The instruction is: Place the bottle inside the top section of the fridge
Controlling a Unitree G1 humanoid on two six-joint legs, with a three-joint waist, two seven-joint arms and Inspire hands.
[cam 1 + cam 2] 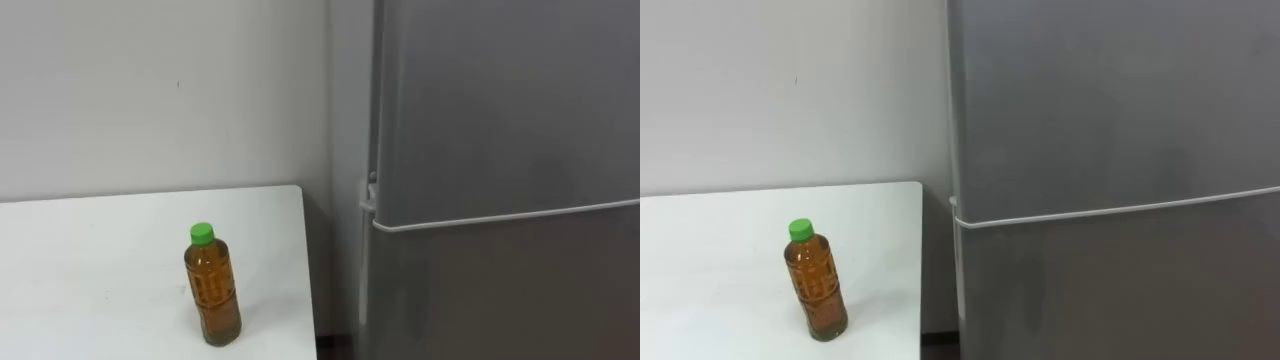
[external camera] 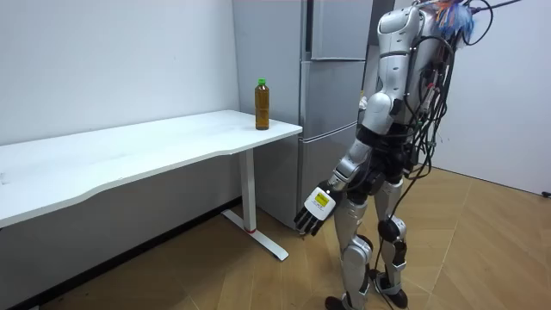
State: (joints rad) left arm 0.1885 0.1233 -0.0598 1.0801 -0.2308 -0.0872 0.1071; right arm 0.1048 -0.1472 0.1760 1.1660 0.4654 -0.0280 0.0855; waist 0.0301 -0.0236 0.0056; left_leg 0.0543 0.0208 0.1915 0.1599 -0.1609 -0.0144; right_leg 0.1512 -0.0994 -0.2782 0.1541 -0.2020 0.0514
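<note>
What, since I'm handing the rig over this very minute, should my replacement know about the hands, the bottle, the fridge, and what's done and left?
Left hand: open and empty, hanging at the robot's side.
Bottle: upright on the white table, near the corner beside the fridge, untouched.
Fridge: both doors shut; the robot stands in front of it.
Done: nothing yet.
Left: open the upper door, pick up the bottle, put it inside.

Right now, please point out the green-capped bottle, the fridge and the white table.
green-capped bottle [image 1: 212,290], left eye view, its label.
fridge [image 1: 500,110], left eye view, upper door.
white table [image 1: 100,250], left eye view, bare tabletop.
</note>
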